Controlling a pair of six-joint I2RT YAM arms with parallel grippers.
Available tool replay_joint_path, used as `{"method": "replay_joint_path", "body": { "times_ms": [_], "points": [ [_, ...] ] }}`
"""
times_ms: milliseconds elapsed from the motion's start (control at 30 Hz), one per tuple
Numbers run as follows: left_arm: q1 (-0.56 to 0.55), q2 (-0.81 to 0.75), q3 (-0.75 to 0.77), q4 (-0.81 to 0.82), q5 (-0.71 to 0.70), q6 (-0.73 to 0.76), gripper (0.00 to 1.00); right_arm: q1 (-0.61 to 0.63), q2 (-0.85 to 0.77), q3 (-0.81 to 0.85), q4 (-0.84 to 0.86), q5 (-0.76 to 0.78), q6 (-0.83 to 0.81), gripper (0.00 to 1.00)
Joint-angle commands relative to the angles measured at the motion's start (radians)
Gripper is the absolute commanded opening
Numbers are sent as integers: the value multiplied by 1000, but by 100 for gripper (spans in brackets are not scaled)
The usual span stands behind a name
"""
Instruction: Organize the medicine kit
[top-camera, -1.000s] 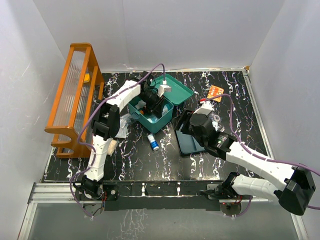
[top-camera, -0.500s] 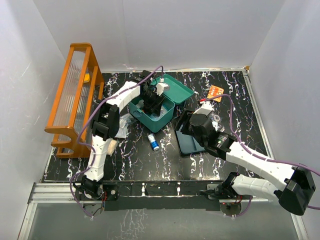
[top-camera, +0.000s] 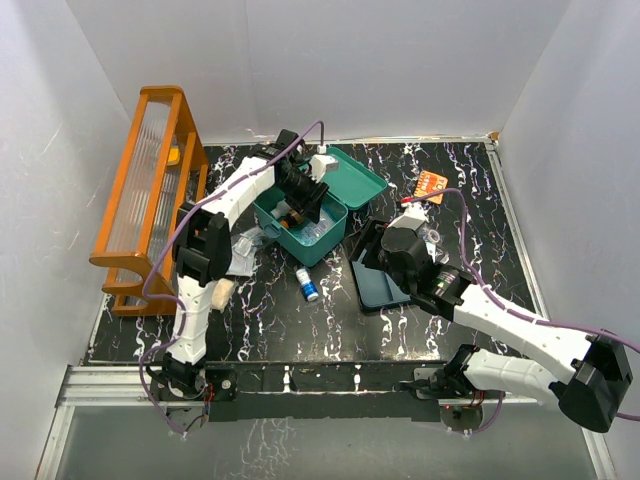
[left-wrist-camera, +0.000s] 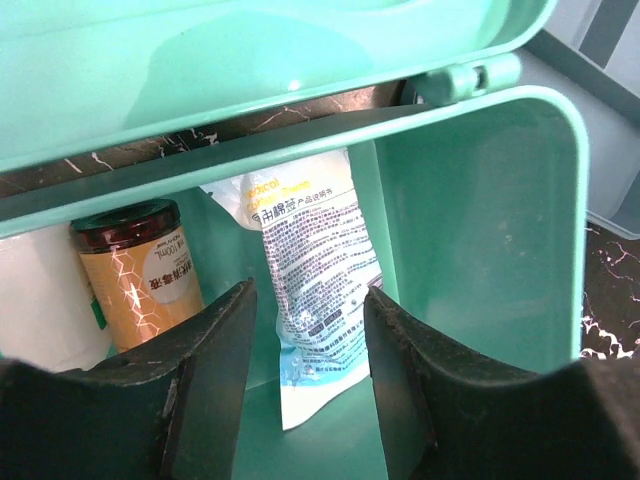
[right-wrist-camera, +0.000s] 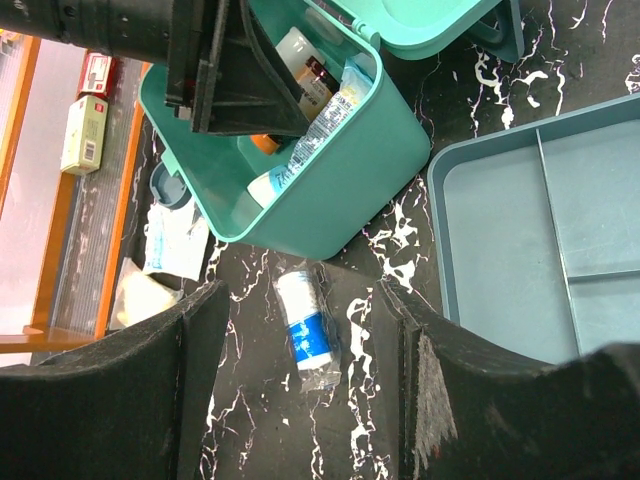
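Left wrist view puts you inside the medicine kit (left-wrist-camera: 480, 230). Its lid (left-wrist-camera: 250, 60) is swung back on the hinge, and your left gripper (left-wrist-camera: 305, 310) hangs in the opening. Its fingers (left-wrist-camera: 215, 350) are partly open and nothing is touching them. Beyond the gap a white-and-blue printed sachet (left-wrist-camera: 315, 280) stands on end against the far wall. Just to its left is a brown-capped jar with an orange label (left-wrist-camera: 135, 275). A white object (left-wrist-camera: 35, 300) sits at the picture's left edge, but you cannot tell what it is.

From the top external view, the kit sits toward the far middle of the black marbled table (top-camera: 330, 330). It is near the orange wooden rack (top-camera: 150, 190) but not touching it. The tray insert (top-camera: 380, 292) lies flat on the table just beside the box's right side, partly hidden under your right arm.

Your right wrist view shows the right gripper (right-wrist-camera: 305, 290) held above the table, its fingers parted and gripping nothing. Below the gap a small bottle with a blue label (right-wrist-camera: 312, 345) lies on its side, near the box's front corner but clear of it. The tray's compartments are at the right of that view.
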Motion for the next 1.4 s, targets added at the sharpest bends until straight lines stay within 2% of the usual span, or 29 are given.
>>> {"method": "replay_joint_path", "body": {
  "times_ms": [0, 267, 433, 500, 633, 800, 1000, 1200, 1300, 1367],
  "points": [
    [-5, -121, -13, -10, 19, 1, 45, -4, -22, 4, 62, 2, -4, 57],
    [-10, -226, -144, 70, -13, -92, 41, -5, -2, 3, 69, -11, -2, 57],
    [-63, -297, -290, 115, 28, -122, 32, -7, 20, 8, 54, 9, 19, 57],
    [-91, -306, -321, 111, 34, -120, 29, -12, 32, 19, -11, 47, 58, 57],
    [-120, -317, -364, 141, 63, -136, 29, -24, 22, -6, -30, 49, 97, 57],
    [-160, -290, -336, 174, 70, -169, 31, -35, 22, 0, -49, 68, 111, 57],
    [-195, -230, -290, 266, -59, -313, 33, -49, -45, -44, -101, 137, 208, 57],
    [-198, -225, -317, 395, -325, -388, 18, -55, -39, -35, -80, 120, 178, 57],
    [-198, -209, -312, 427, -450, -397, 17, -56, -33, -46, -47, 86, 166, 57],
    [-198, -198, -310, 441, -477, -398, 18, -56, -27, -51, -36, 72, 161, 57]
  ]
}}
